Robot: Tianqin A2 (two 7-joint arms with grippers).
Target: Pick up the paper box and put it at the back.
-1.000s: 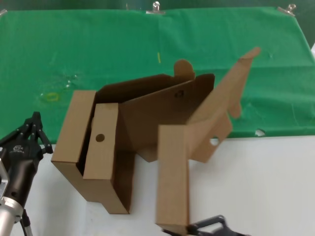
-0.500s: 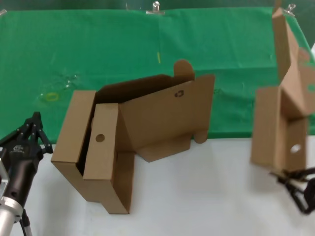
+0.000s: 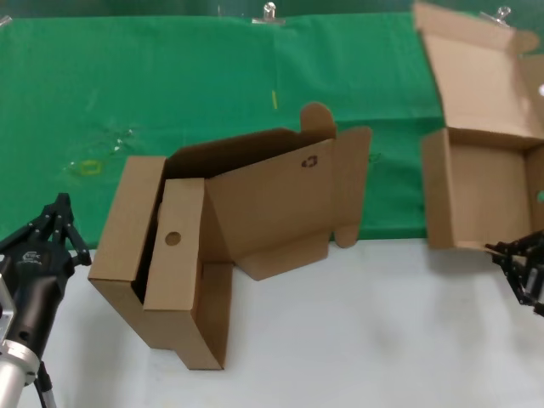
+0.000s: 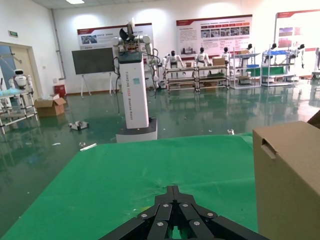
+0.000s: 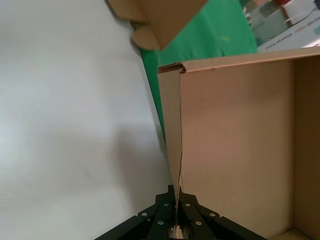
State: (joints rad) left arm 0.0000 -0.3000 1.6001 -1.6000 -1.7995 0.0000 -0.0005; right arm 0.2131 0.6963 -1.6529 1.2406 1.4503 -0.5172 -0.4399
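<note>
The paper box (image 3: 480, 191) is an open brown tray with its lid (image 3: 476, 64) raised, held at the far right with most of it over the green cloth at the back (image 3: 212, 76). My right gripper (image 3: 497, 250) is shut on the tray's near wall at its lower right corner. In the right wrist view the thin cardboard wall (image 5: 176, 150) runs straight into my right gripper (image 5: 177, 193), with the tray's inside (image 5: 240, 140) beside it. My left gripper (image 3: 59, 223) is shut and empty at the near left, also seen in the left wrist view (image 4: 173, 190).
A larger cardboard box (image 3: 229, 229) with a rounded tab and finger hole stands in the middle, straddling the cloth's near edge; its side fills the left wrist view's edge (image 4: 290, 185). White tabletop (image 3: 382, 340) lies in front. Clips (image 3: 270, 12) hold the cloth's far edge.
My right gripper has carried the paper box from front centre to the far right and back, turning it so the open tray faces the head camera. The left arm has not moved.
</note>
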